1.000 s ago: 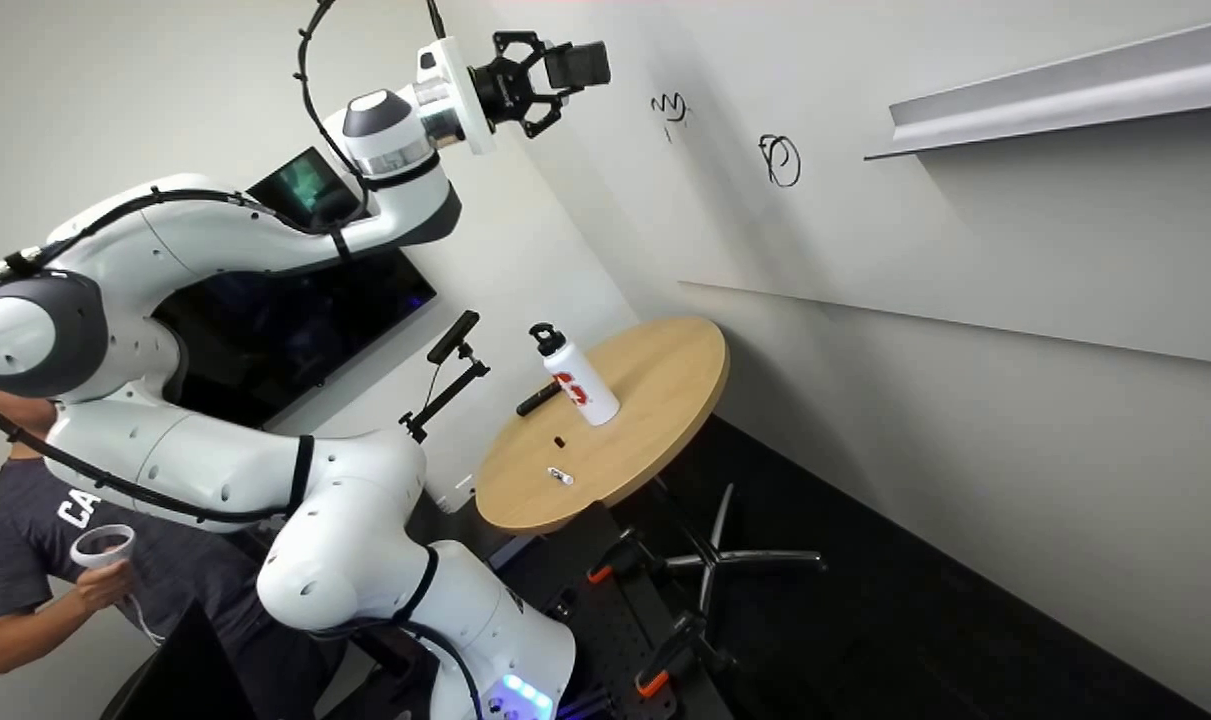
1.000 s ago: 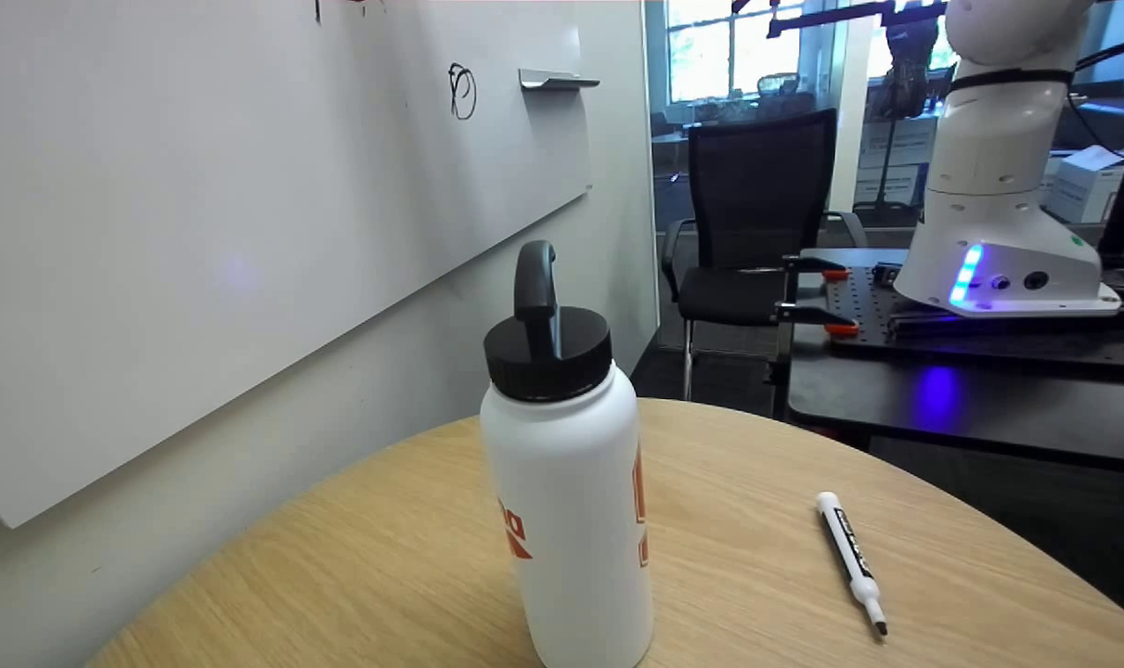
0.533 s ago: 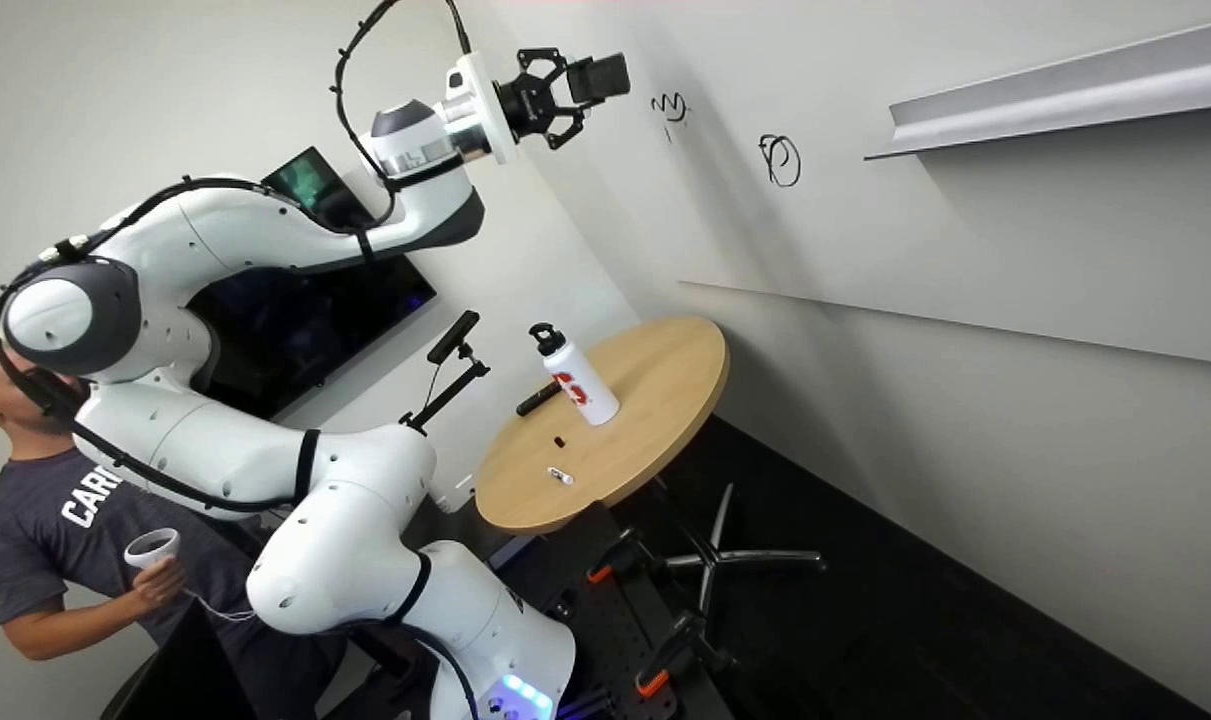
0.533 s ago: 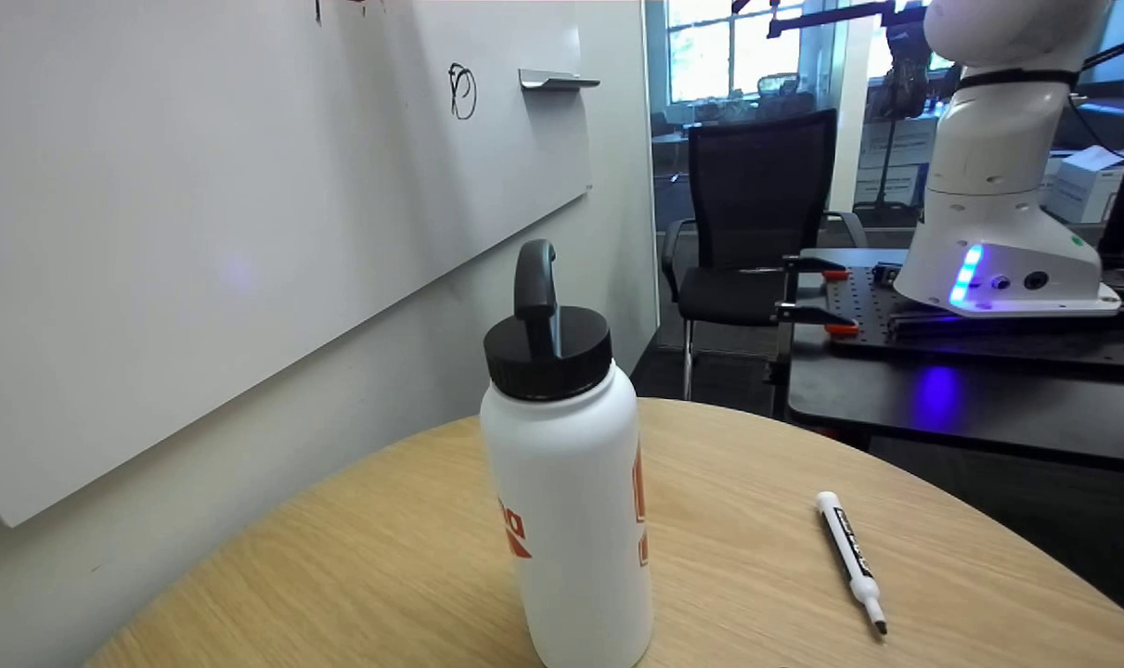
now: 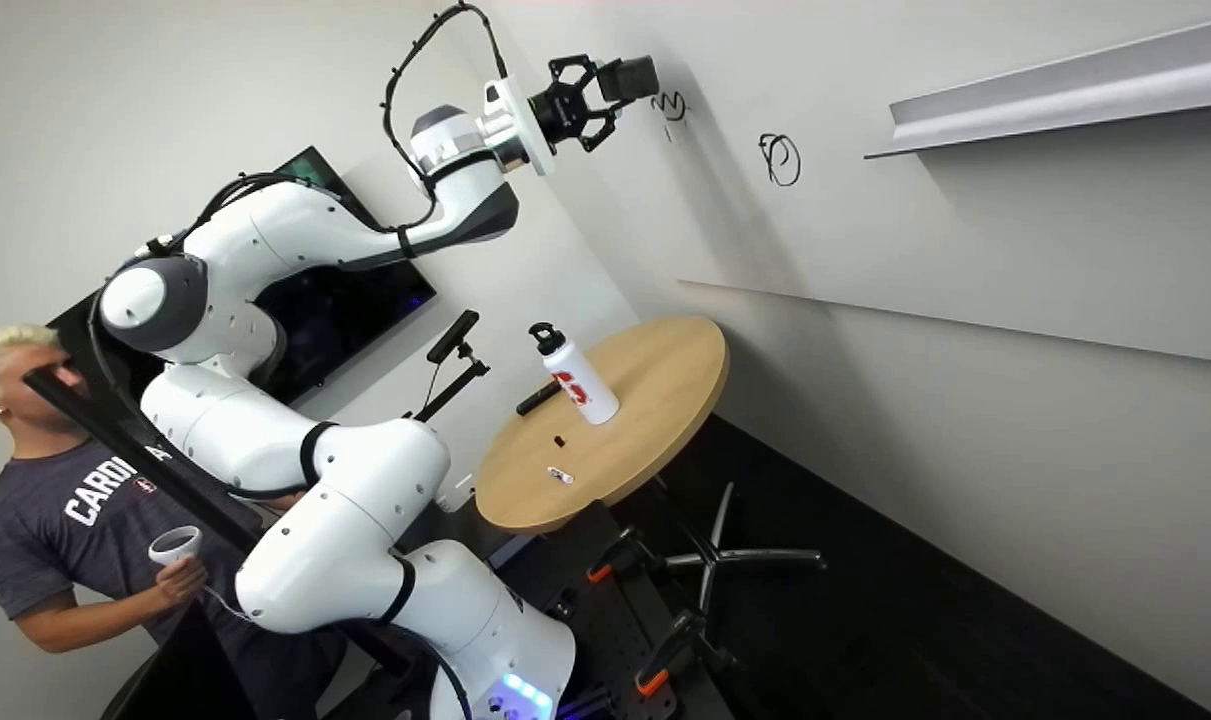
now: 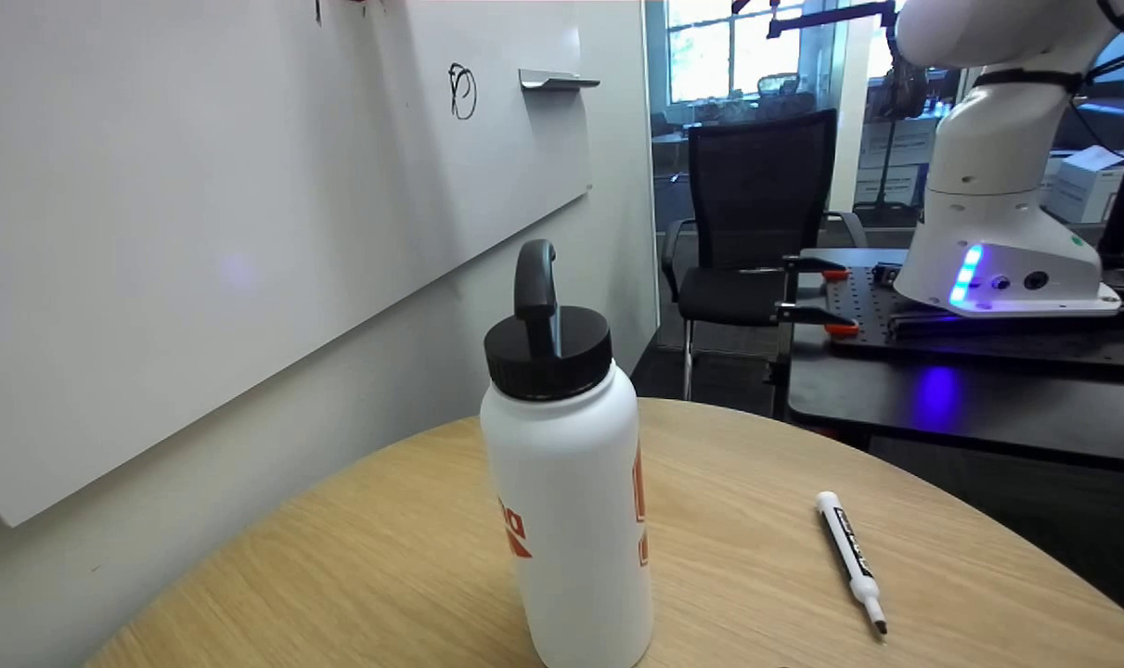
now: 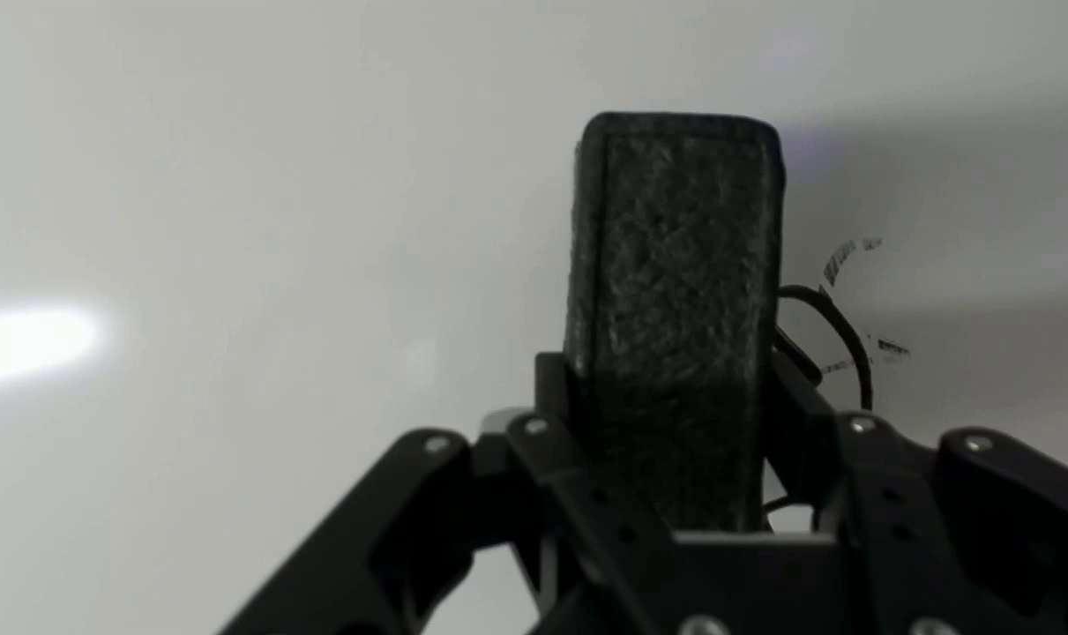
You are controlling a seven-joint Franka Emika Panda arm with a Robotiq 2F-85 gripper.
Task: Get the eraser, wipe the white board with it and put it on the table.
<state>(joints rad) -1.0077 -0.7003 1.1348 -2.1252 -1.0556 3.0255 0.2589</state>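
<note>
Shifted right across the upper middle of the frame over the last second: the white jointed robot arm (image 5: 385,465), carrying a nearly black, rectangular, fuzzy-faced eraser (image 5: 630,78) over to the big plain white board (image 5: 865,240). Its leading edge now overlaps the black zigzag pen scribble (image 5: 675,106), where a second ago there was a gap between them. Wrist view has curved strokes and some broken-up bits poking out right of the block. Grip looks good to me: the black two-finger gripper (image 7: 666,406) has a finger against each long side, spread just as wide as the eraser, and a good part of it sticks out past the tips. So fetching's done and I'd call this the lead-in to wiping. Honestly can't tell if it's touching yet; I'd ease in before dragging, since a hard push could twist it. The black looped scribble (image 5: 780,160), further right, is all there. Nothing's moved on the round tan wooden table (image 5: 665,390), lower middle, white bottle with red markings (image 5: 587,388) included, so the put-down is still ahead.
</note>
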